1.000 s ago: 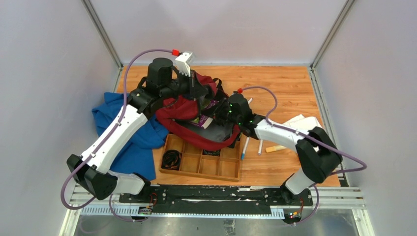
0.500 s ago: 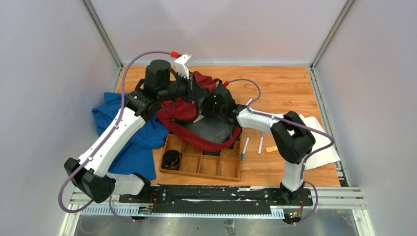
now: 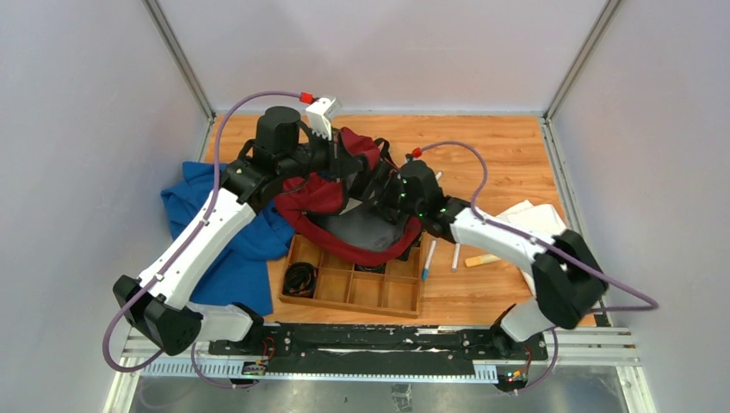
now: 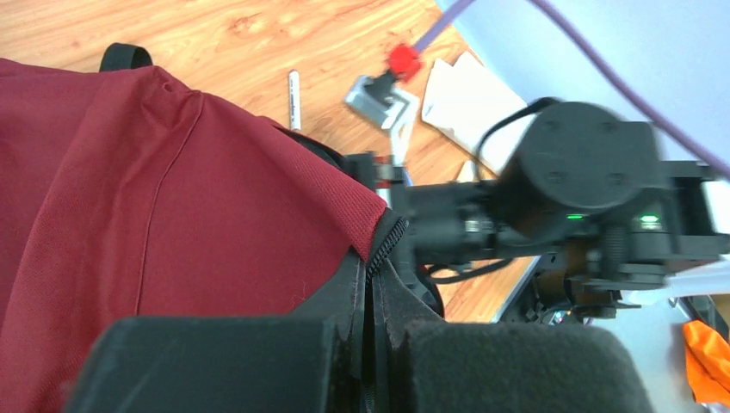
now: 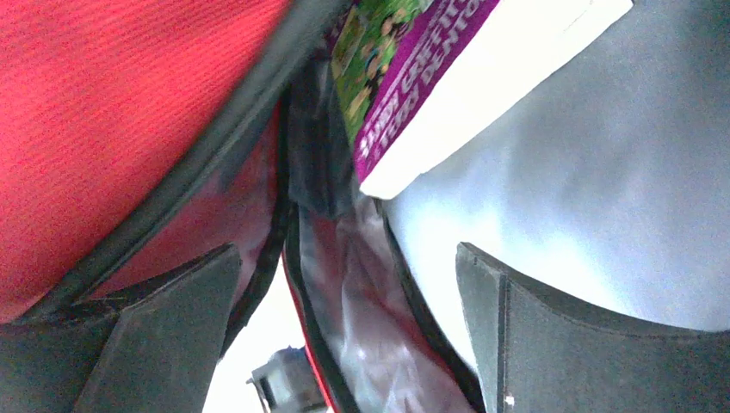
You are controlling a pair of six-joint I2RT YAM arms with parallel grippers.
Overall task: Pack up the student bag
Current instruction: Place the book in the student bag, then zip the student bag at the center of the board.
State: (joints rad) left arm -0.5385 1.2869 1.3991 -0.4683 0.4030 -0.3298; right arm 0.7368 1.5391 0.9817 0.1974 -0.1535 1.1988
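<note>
The dark red student bag (image 3: 310, 196) slumps on the wooden table (image 3: 499, 146), black-zipped mouth gaping open.

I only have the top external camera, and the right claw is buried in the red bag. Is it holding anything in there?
Observer: No. The right wrist view shows the right claw open inside the student bag, with nothing between its fingers.
Operator: So what is lying ahead of it?
Observer: A book with a purple and green cover and white page edges sits inside the bag just beyond the fingertips, apart from both of them.
</note>
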